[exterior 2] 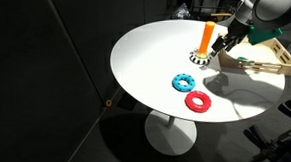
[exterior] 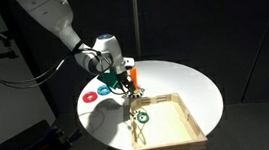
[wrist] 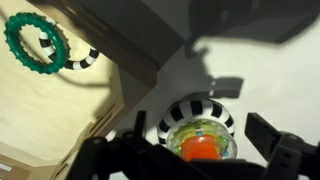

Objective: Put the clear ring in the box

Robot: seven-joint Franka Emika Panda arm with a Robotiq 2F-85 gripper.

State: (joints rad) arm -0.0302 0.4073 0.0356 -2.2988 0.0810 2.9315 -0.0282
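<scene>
On the white tabletop point(exterior: 191, 84), just outside the box point(exterior: 175, 123), the clear ring point(wrist: 200, 126) is sitting on a black-and-white striped base point(exterior 2: 199, 57), lying around the foot of an orange peg point(exterior 2: 207, 35) — so it is not in the box. Jaws are hanging right over that peg in the wrist view, spread wide, one finger showing on either side of the striped base and both standing clear of the ring; nothing gripped. Arm point(exterior: 61, 27) is reaching in from the upper left of an exterior view. Inside the box a green ring point(wrist: 37, 42) is lying flat on the wood, with a striped curved piece point(wrist: 86, 57) just beside it — can't tell what that one is. Blue ring point(exterior 2: 183, 83) and red ring point(exterior 2: 198, 101) are lying flat on the tabletop, just beside each other, well apart from the box, on the peg's other side from it.
</scene>
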